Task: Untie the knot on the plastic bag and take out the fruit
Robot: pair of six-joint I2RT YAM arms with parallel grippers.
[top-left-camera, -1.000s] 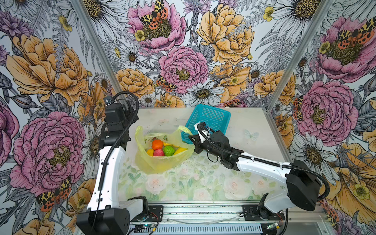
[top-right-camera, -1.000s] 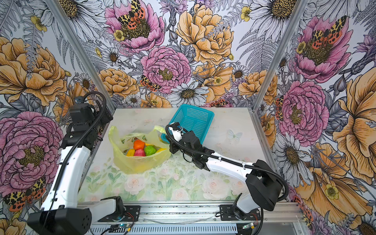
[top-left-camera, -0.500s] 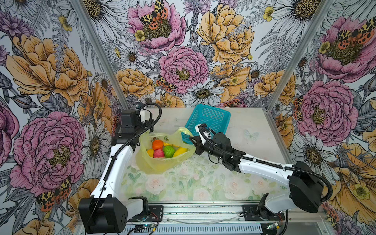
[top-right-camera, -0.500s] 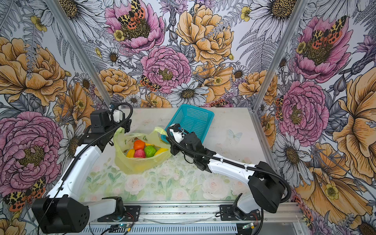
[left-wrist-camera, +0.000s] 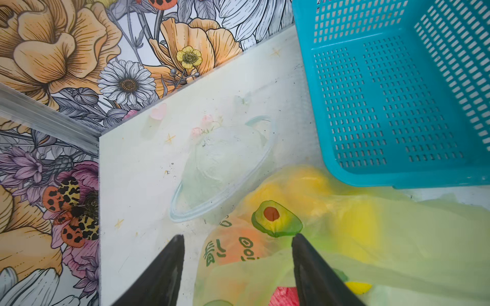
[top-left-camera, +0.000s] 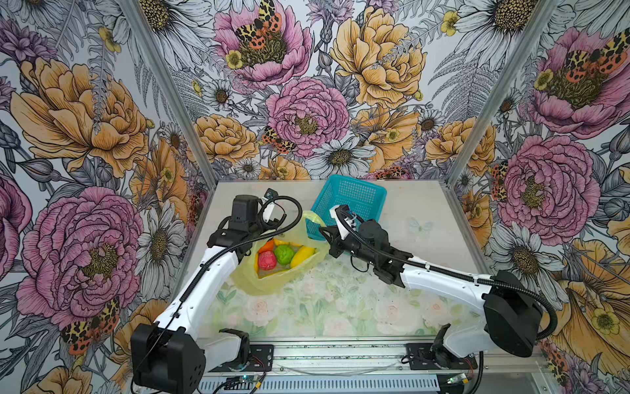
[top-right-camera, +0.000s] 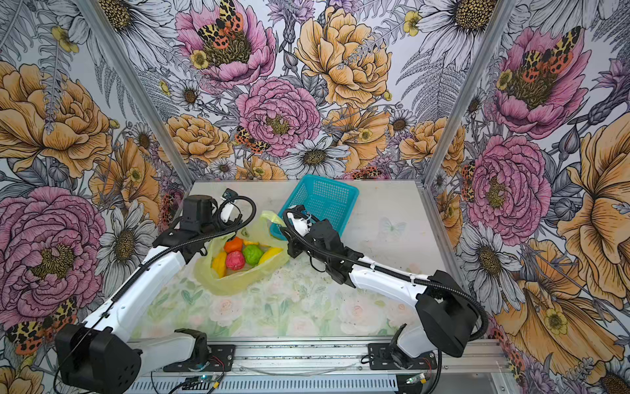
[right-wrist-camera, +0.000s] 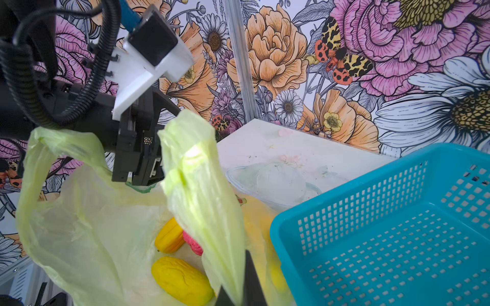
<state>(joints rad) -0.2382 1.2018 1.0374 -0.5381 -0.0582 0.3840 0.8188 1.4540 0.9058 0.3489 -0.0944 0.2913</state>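
The left arm bends in low over the far-left edge of the bag (top-left-camera: 269,285), wrist turned down. The left gripper (left-wrist-camera: 237,235) stands spread astride the printed film. The right arm stretches low across the desk (top-left-camera: 426,211). The right gripper (right-wrist-camera: 237,294) is pressed together on a handle strip and holds it upright. The thin yellow-green bag gapes open left of the desk's middle, just beside the basket (top-left-camera: 358,201), with fruit (top-left-camera: 284,254) showing inside. It lies lengthwise from near-left to far-right, mouth toward the basket.

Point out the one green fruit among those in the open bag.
The lumpy round fruit, lying between the pink-red ball and the yellow fruit; no other is green.
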